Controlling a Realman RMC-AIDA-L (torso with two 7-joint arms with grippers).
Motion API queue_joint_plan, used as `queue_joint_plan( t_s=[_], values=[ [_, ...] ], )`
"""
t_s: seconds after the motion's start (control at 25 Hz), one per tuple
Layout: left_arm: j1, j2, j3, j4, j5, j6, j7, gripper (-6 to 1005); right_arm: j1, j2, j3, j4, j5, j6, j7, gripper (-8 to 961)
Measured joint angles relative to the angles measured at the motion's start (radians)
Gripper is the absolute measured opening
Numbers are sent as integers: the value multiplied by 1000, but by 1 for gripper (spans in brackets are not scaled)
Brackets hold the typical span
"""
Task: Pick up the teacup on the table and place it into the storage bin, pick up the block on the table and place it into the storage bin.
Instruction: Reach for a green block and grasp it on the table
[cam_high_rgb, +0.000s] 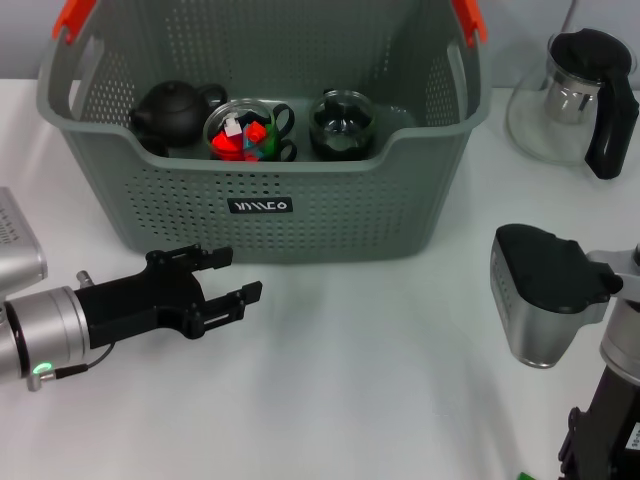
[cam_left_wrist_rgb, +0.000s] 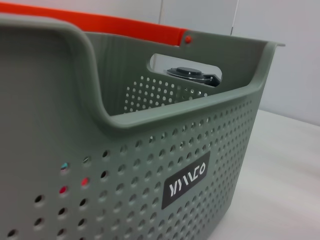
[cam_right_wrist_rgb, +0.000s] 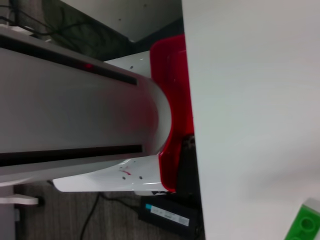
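Note:
The storage bin (cam_high_rgb: 300, 215) is a grey perforated basket with orange handle clips and a black label, standing at the back middle of the table. Inside it stand a glass teacup (cam_high_rgb: 341, 124) with dark contents and a glass cup (cam_high_rgb: 247, 132) holding red and blue blocks. My left gripper (cam_high_rgb: 243, 273) is open and empty, low over the table just in front of the bin's left front wall. The left wrist view shows the bin's front wall (cam_left_wrist_rgb: 150, 165) close up. A green block (cam_right_wrist_rgb: 305, 225) lies near the table edge in the right wrist view. My right arm (cam_high_rgb: 550, 300) is moving slowly at the front right.
A black teapot (cam_high_rgb: 175, 108) sits in the bin's left part. A glass pitcher with a black handle (cam_high_rgb: 570, 95) stands at the back right. A silver device (cam_high_rgb: 15, 240) is at the left edge. White table (cam_high_rgb: 380, 380) lies in front of the bin.

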Motion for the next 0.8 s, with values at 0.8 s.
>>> queue_joint_plan(
  t_s=[0.8],
  values=[
    [5, -4, -1, 0, 4, 0, 0, 630, 10, 4, -3, 129, 5, 61, -22, 698]
  ],
)
